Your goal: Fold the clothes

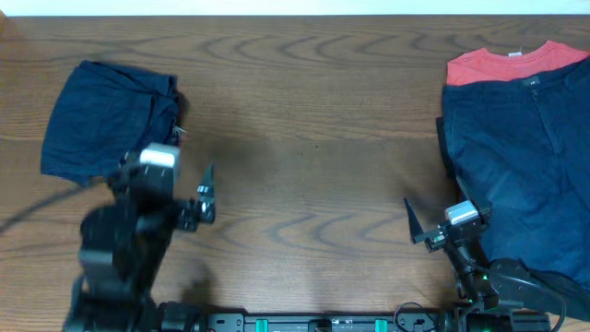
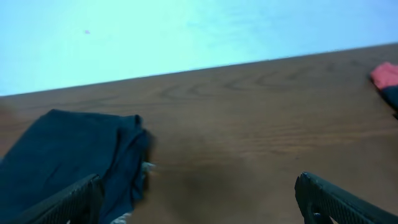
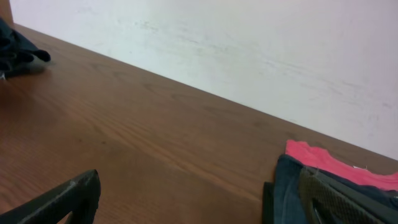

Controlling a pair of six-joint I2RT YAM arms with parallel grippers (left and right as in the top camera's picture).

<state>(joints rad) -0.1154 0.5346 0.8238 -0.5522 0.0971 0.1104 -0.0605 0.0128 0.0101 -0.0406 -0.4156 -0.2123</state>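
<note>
A folded navy garment [image 1: 109,115] lies at the far left of the table; it also shows in the left wrist view [image 2: 68,149]. At the right, a navy garment [image 1: 521,157] is spread over a red shirt [image 1: 516,63]. The right wrist view shows the navy edge [image 3: 286,186] and the red shirt [image 3: 329,163]. My left gripper [image 1: 166,180] is open and empty just in front of the folded garment, its jaws [image 2: 199,208] over bare wood. My right gripper [image 1: 444,219] is open and empty at the left edge of the right pile, its jaws [image 3: 199,199] over bare wood.
The wooden table [image 1: 304,138] is bare between the two piles. A pale wall [image 3: 249,56] runs behind the far edge. The arm bases and a black rail [image 1: 323,323] sit along the front edge.
</note>
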